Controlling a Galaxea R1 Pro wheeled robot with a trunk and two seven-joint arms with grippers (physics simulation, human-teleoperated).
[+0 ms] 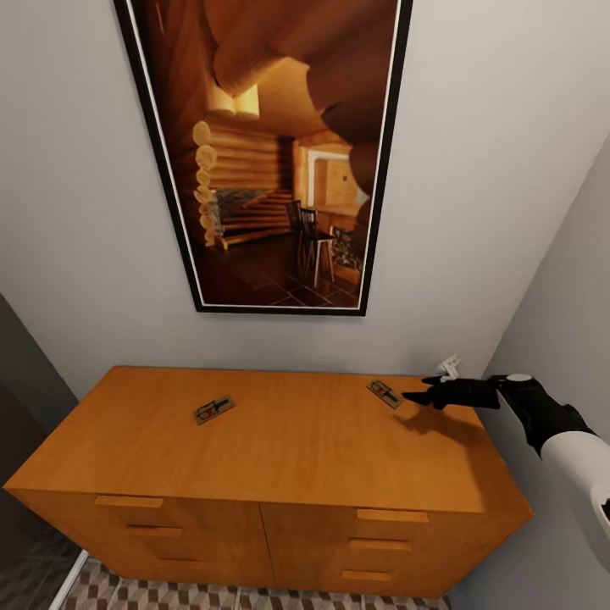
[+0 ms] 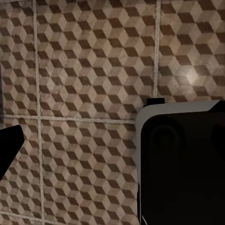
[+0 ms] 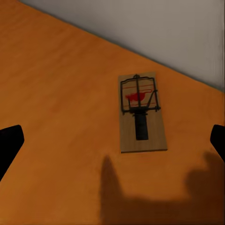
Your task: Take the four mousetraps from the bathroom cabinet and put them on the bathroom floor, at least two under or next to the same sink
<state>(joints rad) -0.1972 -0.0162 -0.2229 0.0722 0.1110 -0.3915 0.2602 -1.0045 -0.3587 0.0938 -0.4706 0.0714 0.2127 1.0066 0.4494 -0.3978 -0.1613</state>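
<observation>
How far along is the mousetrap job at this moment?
No placement is visible. Two mousetraps lie on the cabinet top: one left, one right. The right gripper, fingers open, reaches toward the right one. Grasping and moving to the bathroom floor remain.

We're looking at a room in a home: a low orange-brown cabinet (image 1: 271,457) is standing against a plain pale wall, a big framed picture (image 1: 271,152) of a log-cabin interior is hanging above it, and cube-patterned floor tiles (image 2: 84,70) are showing below.
</observation>
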